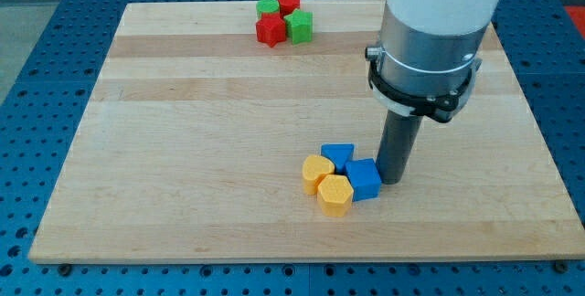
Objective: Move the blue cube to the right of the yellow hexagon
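The blue cube [365,180] lies near the bottom middle of the wooden board [183,150], touching the right side of the yellow hexagon [335,195]. A second blue block [337,155], of a pointed shape, sits just above them. A second yellow block [317,171], heart-like in shape, touches the hexagon's upper left. My tip [391,180] is on the board right against the blue cube's right side.
Near the top edge of the board a cluster holds a red star-like block [271,30], a red round block [289,3], a green round block [267,7] and a green block [299,26]. The arm's wide body [430,31] hangs over the board's right part.
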You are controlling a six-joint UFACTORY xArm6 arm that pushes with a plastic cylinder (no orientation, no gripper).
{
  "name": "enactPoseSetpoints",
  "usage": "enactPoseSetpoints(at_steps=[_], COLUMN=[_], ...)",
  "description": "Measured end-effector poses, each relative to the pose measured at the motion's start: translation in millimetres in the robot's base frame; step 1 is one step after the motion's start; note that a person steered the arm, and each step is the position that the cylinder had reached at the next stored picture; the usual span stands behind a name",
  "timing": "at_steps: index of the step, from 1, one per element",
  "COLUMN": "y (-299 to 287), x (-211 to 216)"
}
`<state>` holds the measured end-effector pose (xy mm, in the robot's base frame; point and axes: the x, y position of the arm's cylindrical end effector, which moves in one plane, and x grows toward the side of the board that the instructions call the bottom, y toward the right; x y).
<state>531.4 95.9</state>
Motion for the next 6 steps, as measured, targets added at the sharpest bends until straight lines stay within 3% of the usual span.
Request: enactPoseSetpoints(at_steps=[5,6], y=[-13.5,-8.4], x=[4.4,-31.9])
